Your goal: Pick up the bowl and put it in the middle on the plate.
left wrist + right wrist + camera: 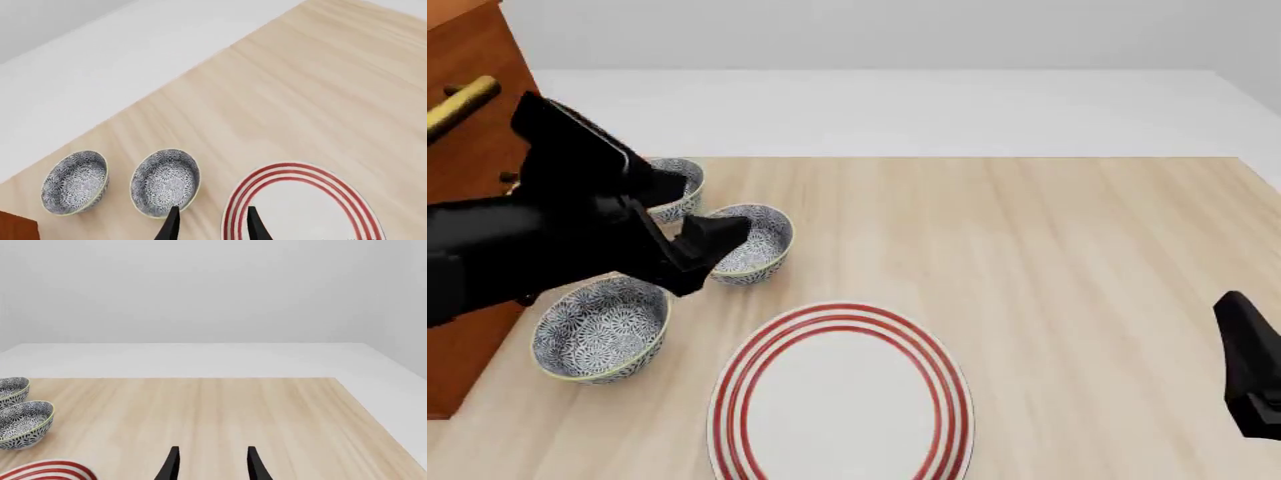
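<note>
Three look-alike floral bowls sit toward the left edge of the surface (1068, 250). The bowl (751, 243) nearest the middle stands upright, just beyond the far-left rim of the plate (841, 400) and apart from it. A second bowl (674, 188) sits just behind it toward the far-left corner, partly hidden by the left arm in the front view. A third bowl (601, 328) rests nearer the front edge, just beside the plate's left rim and next to a brown wooden cabinet (467, 110) at the left edge.

The plate lies flat near the front edge, left of centre, with nothing on it.

The left hand (210, 227) hovers above the gap between the bowl and the plate; its fingers (171, 226) are spread apart and hold nothing. In the left wrist view one fingertip overlaps the bowl's rim and the other the plate's rim; whether either touches I cannot tell.

The right hand (210, 465) is well apart from all of these, over the bare right side of the surface, fingers parted and holding nothing. Only a dark part of it shows at the right edge in the front view.
</note>
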Robot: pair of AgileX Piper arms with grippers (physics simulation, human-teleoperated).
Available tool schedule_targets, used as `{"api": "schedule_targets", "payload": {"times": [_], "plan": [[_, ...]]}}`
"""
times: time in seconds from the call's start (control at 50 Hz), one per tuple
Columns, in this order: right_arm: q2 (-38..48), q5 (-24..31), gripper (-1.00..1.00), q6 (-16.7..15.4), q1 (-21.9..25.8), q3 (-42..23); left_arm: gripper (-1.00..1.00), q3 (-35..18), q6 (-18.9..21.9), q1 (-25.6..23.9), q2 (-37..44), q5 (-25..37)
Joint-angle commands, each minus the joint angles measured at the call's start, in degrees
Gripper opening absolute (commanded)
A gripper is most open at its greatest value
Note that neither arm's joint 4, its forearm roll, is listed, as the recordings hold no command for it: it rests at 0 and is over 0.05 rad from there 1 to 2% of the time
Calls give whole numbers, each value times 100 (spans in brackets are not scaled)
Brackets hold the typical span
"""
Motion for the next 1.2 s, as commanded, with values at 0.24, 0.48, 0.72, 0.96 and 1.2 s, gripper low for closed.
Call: {"api": "schedule_targets", "payload": {"times": [0.24,0.48,0.72,0.96,1.2], "plan": [[3,-9,100,-2,2,5,100,-733,604,-71,1402,174],[7,-7,100,6,3,4,100,-780,790,42,1798,184],[26,-35,100,2,5,12,100,-937,891,209,2177,154],[38,-54,100,-1,6,17,100,-1483,1236,352,2703,431],[17,-21,100,2,6,6,100,-1553,1379,497,3003,491]]}}
